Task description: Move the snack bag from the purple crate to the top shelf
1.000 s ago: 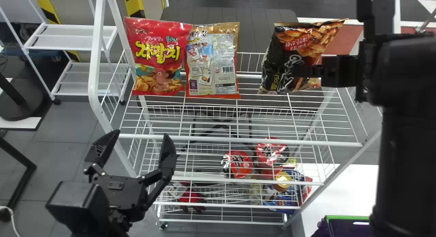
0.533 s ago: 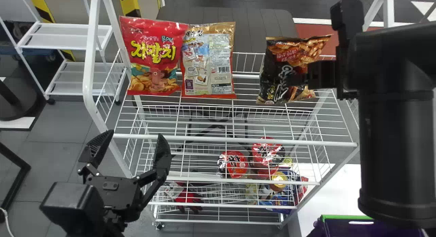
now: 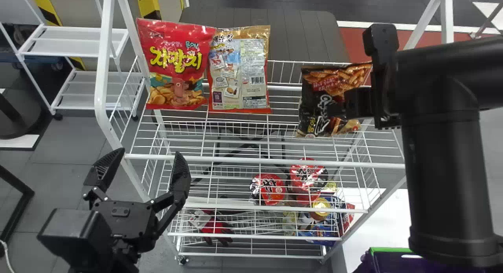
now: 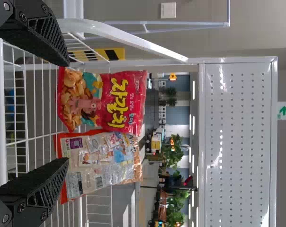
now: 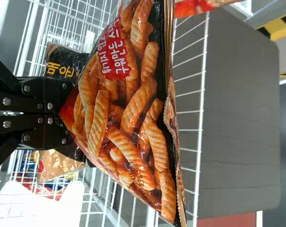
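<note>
"Item one?"
"Snack bag, black, one piece. Upright, clamped between the fingers of the right gripper, at the right part of the top shelf. Contact with the wires: cannot tell."
"Adjacent stock?"
"Red bag, tan-and-orange bag; side by side, shelf's left part."
"Equipment?"
"Left gripper, fingers spread, near the front-left corner."

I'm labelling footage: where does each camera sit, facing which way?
Head view: robot's head, facing forward, down at wire rack; left gripper, right gripper, right arm show.
Left wrist view: left wrist, facing red snack bag; left gripper shows.
Right wrist view: right wrist, facing black snack bag; right gripper shows.
Head and left wrist share red snack bag.
</note>
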Robot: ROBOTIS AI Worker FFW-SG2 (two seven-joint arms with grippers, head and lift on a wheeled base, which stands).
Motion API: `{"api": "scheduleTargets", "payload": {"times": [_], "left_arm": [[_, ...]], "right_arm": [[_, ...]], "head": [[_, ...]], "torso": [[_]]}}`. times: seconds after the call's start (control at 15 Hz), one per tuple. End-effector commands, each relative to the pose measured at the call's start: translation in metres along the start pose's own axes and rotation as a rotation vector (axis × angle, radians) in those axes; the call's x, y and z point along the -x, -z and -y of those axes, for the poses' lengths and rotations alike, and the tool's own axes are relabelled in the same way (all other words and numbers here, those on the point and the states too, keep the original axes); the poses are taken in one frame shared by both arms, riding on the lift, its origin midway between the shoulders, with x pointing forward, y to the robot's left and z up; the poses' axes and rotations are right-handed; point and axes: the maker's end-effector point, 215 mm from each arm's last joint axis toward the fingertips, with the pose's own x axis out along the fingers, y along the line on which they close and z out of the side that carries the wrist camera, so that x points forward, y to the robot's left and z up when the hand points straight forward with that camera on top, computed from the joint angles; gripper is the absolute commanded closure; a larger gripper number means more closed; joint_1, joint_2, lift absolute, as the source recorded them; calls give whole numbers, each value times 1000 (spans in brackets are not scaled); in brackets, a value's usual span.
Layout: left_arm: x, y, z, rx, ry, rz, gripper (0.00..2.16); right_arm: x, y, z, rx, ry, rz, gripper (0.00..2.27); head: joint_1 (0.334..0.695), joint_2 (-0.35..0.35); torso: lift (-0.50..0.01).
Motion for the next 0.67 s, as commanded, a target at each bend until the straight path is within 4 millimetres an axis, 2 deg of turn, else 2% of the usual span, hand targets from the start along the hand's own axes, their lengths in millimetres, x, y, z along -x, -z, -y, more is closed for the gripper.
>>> {"api": "scheduleTargets", "payload": {"times": [0.0, 0.07, 0.33, 0.4, 0.6], "left_arm": [[-3, 3, -2, 0, -3, -3, 107], [-4, 3, -2, 2, -4, -2, 107], [-8, 6, -4, 3, -5, -5, 107], [-9, 7, -5, 4, -7, -7, 107], [-11, 8, -6, 3, -8, -9, 107]], "right_arm": [[-12, 7, -8, 22, -12, 25, 1615], [-17, 4, -8, 36, -3, 56, 1615], [-17, -46, -20, 78, -2, 308, 1622], [-16, -53, -24, 73, -15, 335, 1619], [-20, -56, -34, 63, -49, 340, 1622]], "head": [[695, -45], [695, -46], [695, -34], [695, -29], [695, -9]], "torso": [[0], [0], [0], [0], [0]]}}
